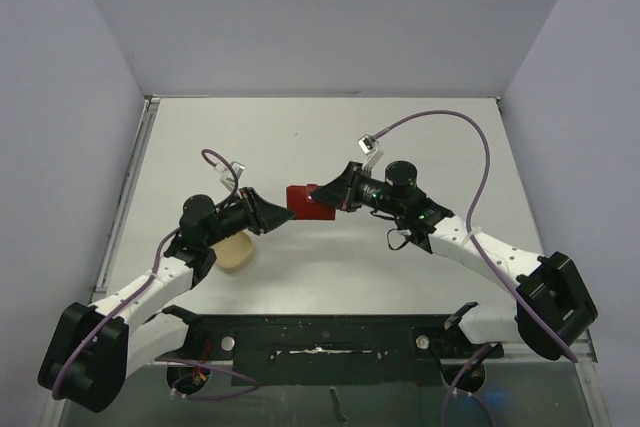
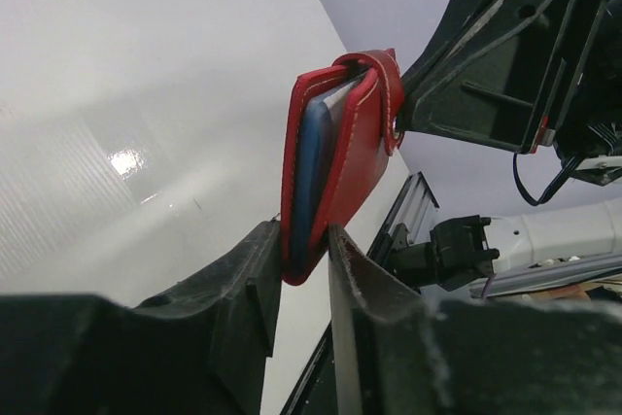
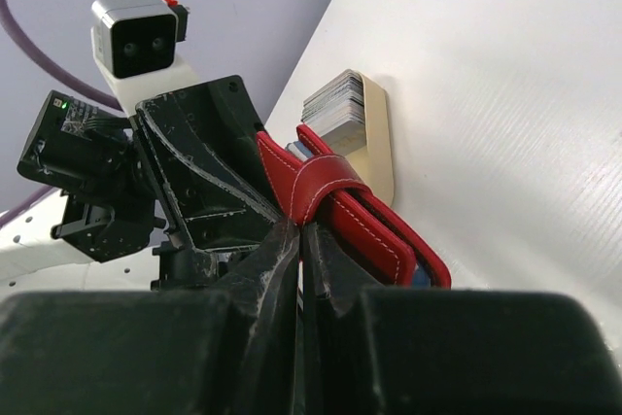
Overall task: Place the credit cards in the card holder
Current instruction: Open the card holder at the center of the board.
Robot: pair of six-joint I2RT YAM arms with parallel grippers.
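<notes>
The red card holder hangs above the table between both grippers. My left gripper is shut on its lower edge, one finger pressed against each red face. A blue credit card shows edge-on between the two red leaves. My right gripper is shut on the holder's red snap tab. More credit cards stand stacked in the tan dish behind the holder.
The tan dish sits on the white table beside my left arm, left of the holder. A black rail with both arm bases runs along the near edge. Grey walls close in the table on three sides.
</notes>
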